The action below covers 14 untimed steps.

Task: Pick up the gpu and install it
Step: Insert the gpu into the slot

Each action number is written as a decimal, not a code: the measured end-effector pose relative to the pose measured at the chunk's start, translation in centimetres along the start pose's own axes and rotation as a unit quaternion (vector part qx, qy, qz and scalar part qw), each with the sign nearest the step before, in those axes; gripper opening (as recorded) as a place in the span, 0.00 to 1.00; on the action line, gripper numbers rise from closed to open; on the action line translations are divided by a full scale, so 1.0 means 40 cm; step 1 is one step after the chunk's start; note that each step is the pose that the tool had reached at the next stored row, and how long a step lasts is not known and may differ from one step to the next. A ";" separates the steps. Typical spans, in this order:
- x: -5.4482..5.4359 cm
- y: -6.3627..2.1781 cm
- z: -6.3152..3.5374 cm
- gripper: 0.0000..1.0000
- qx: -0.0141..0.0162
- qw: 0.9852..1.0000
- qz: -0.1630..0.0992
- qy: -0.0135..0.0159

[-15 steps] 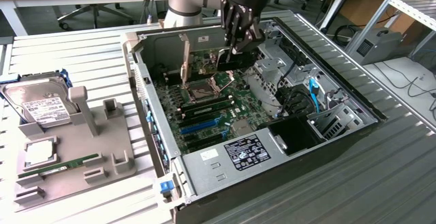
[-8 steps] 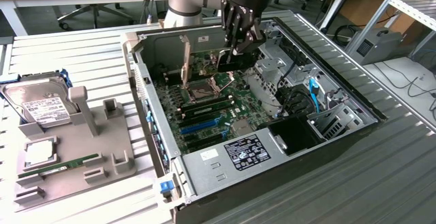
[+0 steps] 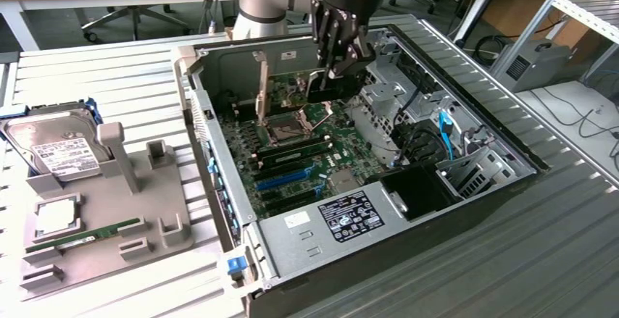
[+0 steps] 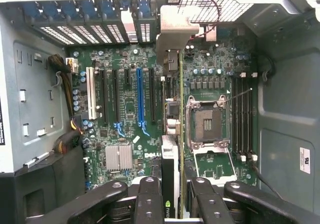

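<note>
Claw: the claw (image 3: 341,63) hangs over the open computer case (image 3: 483,180), jaws partly closed and clamped on the graphics card (image 3: 320,90).
Grip: in the wrist view the dark fingers (image 4: 150,199) press on the card's two flat sides, one on each side of its upper edge.
Card, look: a thin, flat, black rectangle held on edge. The exterior view shows some green board on its side. In the wrist view a small logo is printed on the upper edge beside the fingers.
Card, bracket: a long pale metal bracket (image 3: 261,86) caps one end and stands upright.
Card, place: it is within the open top of the case, over the green motherboard (image 4: 125,108). It runs between the row of long slots and the open processor socket (image 4: 206,121).
Card, direction: the bracket end points at the case's back wall, where the blue tabs (image 4: 85,8) sit.
Card, seating: whether its lower edge touches a slot cannot be told.
Slots: a blue slot (image 4: 139,96) and a white slot (image 4: 90,96) lie beside the card, both bare.
Table: the slatted metal table (image 3: 97,79) carries the case near its middle.
Tray: a gray tray (image 3: 179,202) lies by the table's edge at the exterior view's left. It holds a hard drive (image 3: 58,148), a square chip (image 3: 58,216) and a green memory stick (image 3: 85,236).
</note>
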State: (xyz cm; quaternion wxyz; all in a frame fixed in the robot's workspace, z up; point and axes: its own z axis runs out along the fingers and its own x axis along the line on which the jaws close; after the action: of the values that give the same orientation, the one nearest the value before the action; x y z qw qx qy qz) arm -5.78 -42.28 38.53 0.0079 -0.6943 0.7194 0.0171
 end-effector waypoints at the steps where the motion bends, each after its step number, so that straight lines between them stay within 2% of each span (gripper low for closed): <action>1: 0.000 0.000 0.002 0.27 0.001 1.000 -0.001 0.000; 4: 0.000 0.004 0.008 0.27 0.004 1.000 -0.003 0.000; 14: 0.008 0.007 0.023 0.27 0.004 1.000 0.000 0.000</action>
State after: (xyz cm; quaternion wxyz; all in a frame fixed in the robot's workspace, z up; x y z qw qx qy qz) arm -6.08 -42.56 37.58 0.0108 -0.6942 0.7196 0.0140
